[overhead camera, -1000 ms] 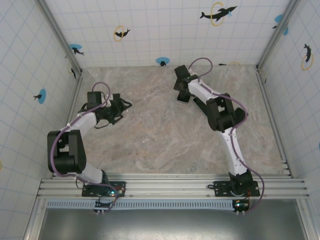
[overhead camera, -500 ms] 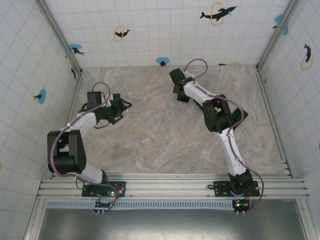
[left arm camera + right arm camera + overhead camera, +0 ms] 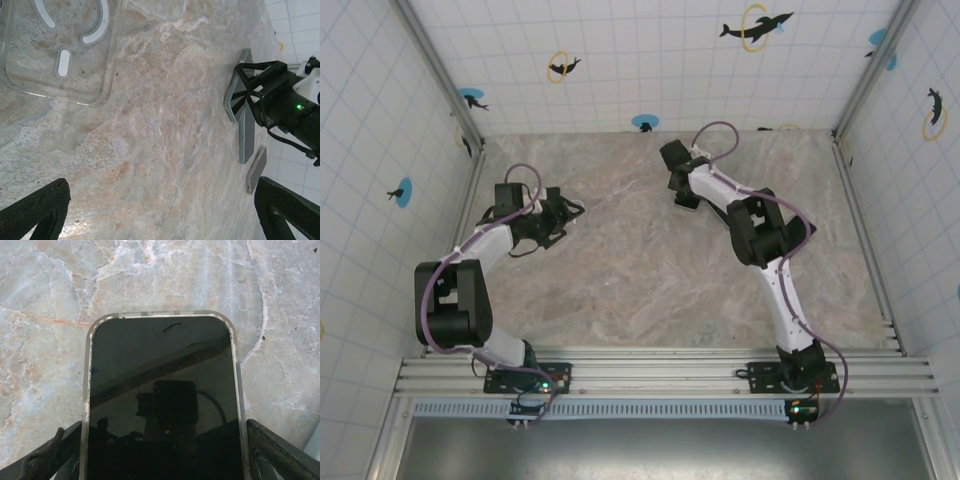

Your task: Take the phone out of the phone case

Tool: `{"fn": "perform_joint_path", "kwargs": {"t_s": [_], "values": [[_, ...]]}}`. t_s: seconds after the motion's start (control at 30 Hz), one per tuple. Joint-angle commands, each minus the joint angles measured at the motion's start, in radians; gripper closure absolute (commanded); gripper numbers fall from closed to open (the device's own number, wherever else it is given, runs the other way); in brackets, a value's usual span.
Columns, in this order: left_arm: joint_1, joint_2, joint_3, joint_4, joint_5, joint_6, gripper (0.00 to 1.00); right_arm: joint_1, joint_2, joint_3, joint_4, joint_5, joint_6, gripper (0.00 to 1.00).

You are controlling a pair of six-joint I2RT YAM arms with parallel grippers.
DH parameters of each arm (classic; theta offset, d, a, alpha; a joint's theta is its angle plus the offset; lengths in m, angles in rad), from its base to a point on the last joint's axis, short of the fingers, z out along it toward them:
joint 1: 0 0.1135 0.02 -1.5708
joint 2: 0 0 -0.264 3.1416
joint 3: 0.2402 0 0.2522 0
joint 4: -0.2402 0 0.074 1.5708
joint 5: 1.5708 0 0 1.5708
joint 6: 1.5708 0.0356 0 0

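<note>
The phone (image 3: 162, 390) lies screen up on the marble table, with a dark glass and a silver frame. My right gripper (image 3: 162, 452) straddles its near end, and both fingers press against its long edges. From above, the right gripper (image 3: 678, 180) is at the table's back middle, covering most of the phone (image 3: 688, 199). The clear phone case (image 3: 55, 50) lies empty and flat at the top left of the left wrist view. My left gripper (image 3: 160, 215) is open over bare table just beside it. The left wrist view also shows the phone (image 3: 232, 97) edge-on in the right gripper.
Tiled walls close in the table (image 3: 640, 270) at the back and on both sides. Bare marble lies between the two arms and toward the near rail (image 3: 650, 365).
The right gripper has shifted slightly over the phone, and its fingers have closed in on the phone's edges. The left arm has not moved.
</note>
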Motion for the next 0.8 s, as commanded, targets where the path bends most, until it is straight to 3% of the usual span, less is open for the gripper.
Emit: {"fn": "perform_joint_path", "kwargs": {"t_s": [0.0, 0.43, 0.77], "values": [[-0.008, -0.005, 0.017, -0.006, 0.026, 0.015, 0.03, -0.004, -0.007, -0.045, -0.083, -0.151, 0.043, 0.53], [-0.038, -0.022, 0.020, 0.072, 0.010, -0.052, 0.05, -0.004, -0.166, -0.075, 0.032, -0.242, 0.059, 0.60], [-0.244, -0.060, 0.036, 0.189, -0.142, -0.114, 0.10, -0.005, -0.389, -0.292, 0.291, -0.390, 0.141, 0.60]]}}
